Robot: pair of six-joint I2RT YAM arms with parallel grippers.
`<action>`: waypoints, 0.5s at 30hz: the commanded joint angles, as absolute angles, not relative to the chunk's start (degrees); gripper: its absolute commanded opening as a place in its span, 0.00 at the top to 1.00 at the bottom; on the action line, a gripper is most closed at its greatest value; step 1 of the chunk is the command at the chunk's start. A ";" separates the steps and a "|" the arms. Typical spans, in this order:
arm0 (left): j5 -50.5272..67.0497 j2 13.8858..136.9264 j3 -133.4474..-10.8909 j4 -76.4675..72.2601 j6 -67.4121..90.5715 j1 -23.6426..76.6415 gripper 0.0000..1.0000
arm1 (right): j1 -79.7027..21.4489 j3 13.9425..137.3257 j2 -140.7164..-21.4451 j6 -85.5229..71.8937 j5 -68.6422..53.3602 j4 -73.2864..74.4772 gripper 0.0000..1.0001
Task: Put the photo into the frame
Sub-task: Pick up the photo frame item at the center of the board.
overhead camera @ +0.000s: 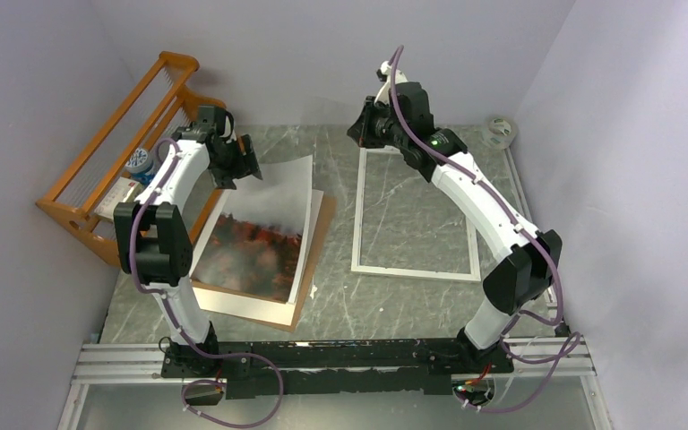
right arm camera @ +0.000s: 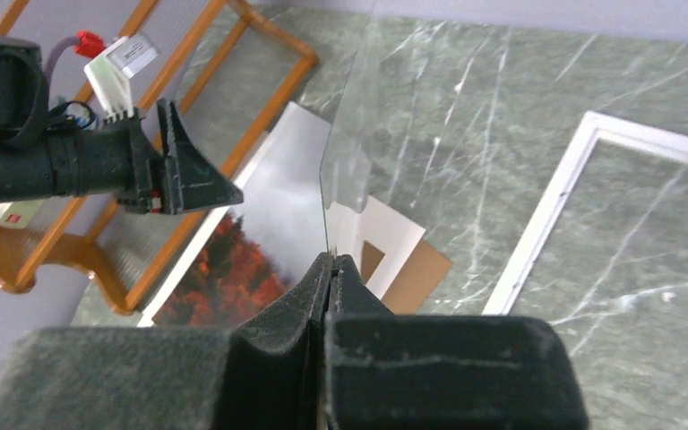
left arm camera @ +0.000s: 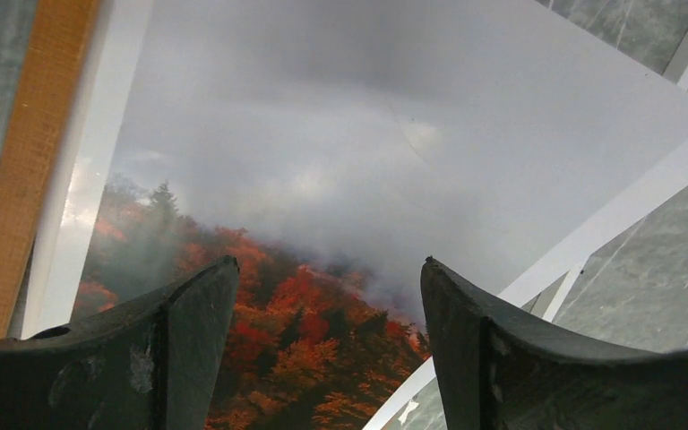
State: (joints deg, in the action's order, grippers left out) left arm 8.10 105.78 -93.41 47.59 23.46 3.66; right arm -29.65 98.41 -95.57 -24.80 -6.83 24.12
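We keep the left tool [left arm camera: 327, 269] wide open and empty over the photo [overhead camera: 260, 242], which lies at nine o'clock of the frame [overhead camera: 358, 210]. The right tool [right arm camera: 331, 262] pinches the clear pane [right arm camera: 358, 116] upright, probably to leave the frame open for loading.

The right arm [overhead camera: 468, 184] hides one side of the frame [overhead camera: 417, 271].

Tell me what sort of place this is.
Likely a robot lab's enclosed test cell, not a home. Plain walls box in a marble-patterned table. The left arm and right arm are bolted to a metal rail at its near edge. The photo and frame are props.
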 commanded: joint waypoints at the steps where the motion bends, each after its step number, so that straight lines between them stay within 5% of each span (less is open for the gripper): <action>1: 11.53 103.60 -93.36 45.50 24.39 3.26 0.21 | -28.48 102.56 -91.94 -19.56 -1.30 24.86 1.00; 8: 20.27 104.38 -96.39 41.65 23.77 2.99 0.19 | -24.81 104.22 -87.76 -6.71 -13.60 28.70 1.00; 15: 28.92 106.67 -103.05 37.48 24.33 2.99 0.14 | -23.30 105.84 -82.67 3.11 -13.16 32.75 1.00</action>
